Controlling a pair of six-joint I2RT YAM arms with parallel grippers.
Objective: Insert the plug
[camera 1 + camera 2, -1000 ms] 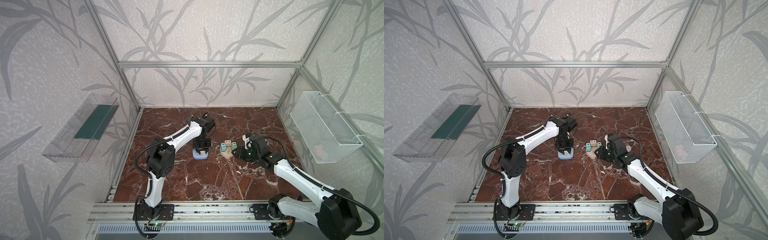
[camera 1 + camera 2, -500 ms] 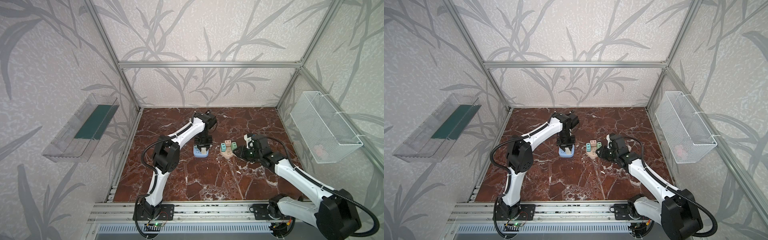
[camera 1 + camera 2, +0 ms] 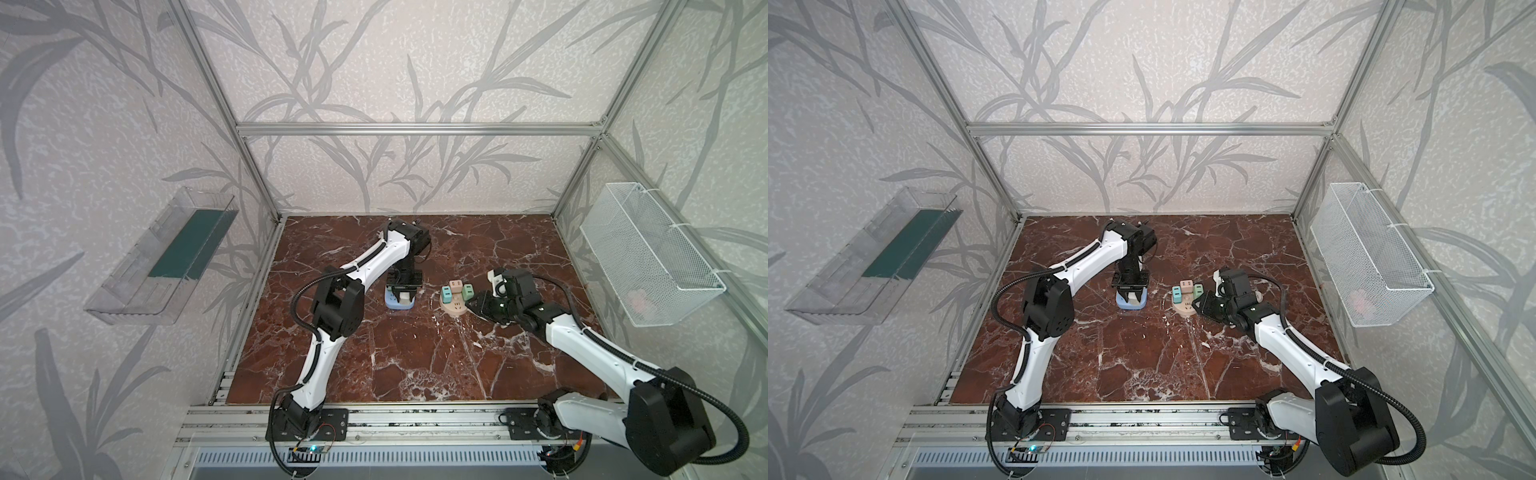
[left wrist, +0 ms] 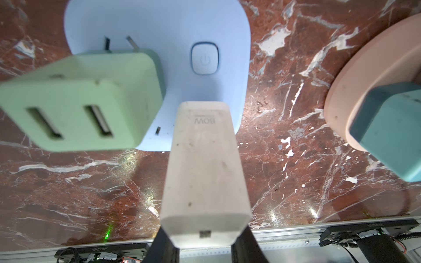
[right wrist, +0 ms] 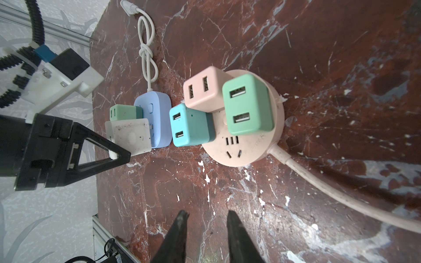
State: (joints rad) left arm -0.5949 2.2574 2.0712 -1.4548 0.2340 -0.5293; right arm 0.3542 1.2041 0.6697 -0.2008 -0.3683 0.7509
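Between the jaws of the left gripper [image 4: 204,236], closed tight on both flanks near the rear end, a white plug [image 4: 205,164], pointed nose-first at the face of a blue strip [image 4: 173,25]. Nose meeting that face just beside a green adapter [image 4: 79,100] already standing in the strip. Prongs hidden under the plug body, hence depth of entry impossible to tell; one free slot visible right next to the nose. Seen in both top views as a vertical wrist standing over the strip, flat on the marble table [image 3: 374,365], white cord [image 5: 147,52] knotted behind. Beyond, toward the right arm, a round pink hub [image 5: 246,150] carrying a teal adapter [image 5: 191,125], a pink adapter [image 5: 202,88] and a mint adapter [image 5: 248,104]. Near the hub, not touching it in the wrist view, the right gripper [image 5: 206,215], jaws part open and empty. Step in hand, by judgement: seating of the plug in the strip. Next move probably calling for a straight push along the prong axis, without tilt toward the green adapter, and release only once the nose lies flush. Light strip liable to slide or tip under an off-centre push; bracing by the idle right gripper possibly of use.
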